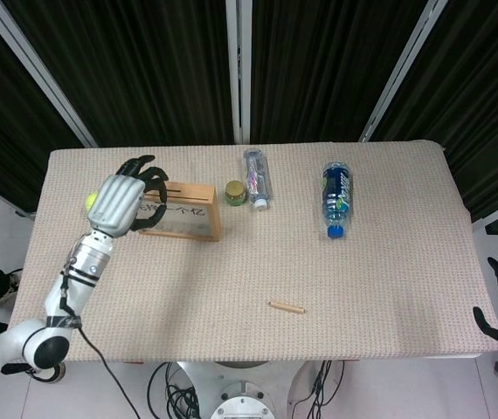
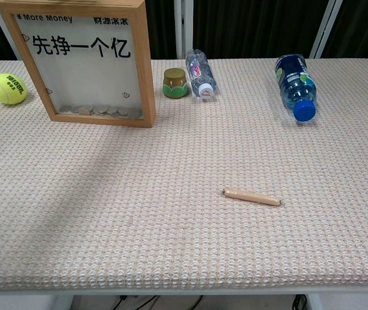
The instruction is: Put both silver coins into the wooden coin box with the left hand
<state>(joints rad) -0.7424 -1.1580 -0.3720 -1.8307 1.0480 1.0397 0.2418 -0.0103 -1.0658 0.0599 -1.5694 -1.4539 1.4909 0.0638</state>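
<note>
Wooden coin box (image 1: 172, 211) stands upright under my left hand (image 1: 120, 202), slot running left-right; fingers (image 1: 148, 175) curled, a coin I cannot tell.

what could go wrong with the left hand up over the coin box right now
The left hand hangs over the left end of the upright wooden coin box, hiding part of the slot from the head view, so a release might miss. The box stands on its narrow edge; a nudge could tip it. The tennis ball beside it could be knocked rolling.

head: high, looking down, far | chest: low, forward, near | shared: table (image 1: 389, 288) top
</note>
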